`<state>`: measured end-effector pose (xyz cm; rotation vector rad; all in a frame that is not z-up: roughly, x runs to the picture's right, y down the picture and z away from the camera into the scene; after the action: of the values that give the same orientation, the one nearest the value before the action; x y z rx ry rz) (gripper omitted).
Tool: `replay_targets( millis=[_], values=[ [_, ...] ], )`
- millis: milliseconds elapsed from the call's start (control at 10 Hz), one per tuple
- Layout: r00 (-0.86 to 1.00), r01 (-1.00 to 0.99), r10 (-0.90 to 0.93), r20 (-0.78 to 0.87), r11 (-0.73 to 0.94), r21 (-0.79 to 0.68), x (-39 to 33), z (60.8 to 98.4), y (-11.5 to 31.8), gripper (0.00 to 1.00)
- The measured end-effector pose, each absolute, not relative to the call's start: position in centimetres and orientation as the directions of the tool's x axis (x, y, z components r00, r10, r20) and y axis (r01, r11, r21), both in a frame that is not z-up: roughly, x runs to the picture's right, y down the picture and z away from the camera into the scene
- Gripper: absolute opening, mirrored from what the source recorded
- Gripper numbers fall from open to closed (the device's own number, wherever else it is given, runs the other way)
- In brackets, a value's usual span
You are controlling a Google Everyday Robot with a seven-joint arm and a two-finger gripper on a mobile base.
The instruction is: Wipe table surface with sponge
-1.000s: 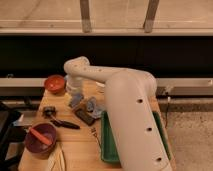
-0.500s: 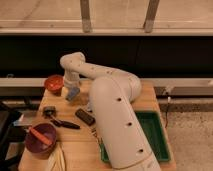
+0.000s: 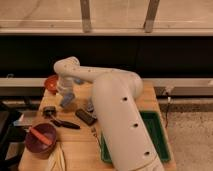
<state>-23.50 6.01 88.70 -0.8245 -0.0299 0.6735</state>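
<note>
My gripper (image 3: pixel 65 93) hangs down from the white arm (image 3: pixel 115 95) over the far left part of the wooden table (image 3: pixel 75 145). It is shut on a pale blue-grey sponge (image 3: pixel 67 100), which sits tilted just below it, at or close to the table top. The arm reaches in from the lower right and hides much of the table's middle.
A red bowl (image 3: pixel 51 82) stands at the far left corner, close to the gripper. Near the front left is a maroon bowl (image 3: pixel 40 139) with an orange tool in it. A dark block (image 3: pixel 85 117), a black utensil (image 3: pixel 65 124) and a small black object (image 3: pixel 48 110) lie between. A green tray (image 3: pixel 156 135) is at right.
The arm has swung left and the gripper with the sponge has moved left, then slightly toward the front, near the red bowl.
</note>
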Motion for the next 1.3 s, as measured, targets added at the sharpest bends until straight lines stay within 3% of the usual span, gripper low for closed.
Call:
replay_targets(
  millis=[300,900,1300],
  values=[
    [0.754,-0.607,0.589,-0.292,0.455,-0.652,-20.0,87.2,7.5,0.00],
    [0.759,-0.601,0.592,-0.273,0.474,-0.644,-19.7,93.1,1.7,0.00],
    [0.796,-0.547,0.555,-0.241,0.491,-0.678,-21.7,92.5,2.3,0.00]
  ],
)
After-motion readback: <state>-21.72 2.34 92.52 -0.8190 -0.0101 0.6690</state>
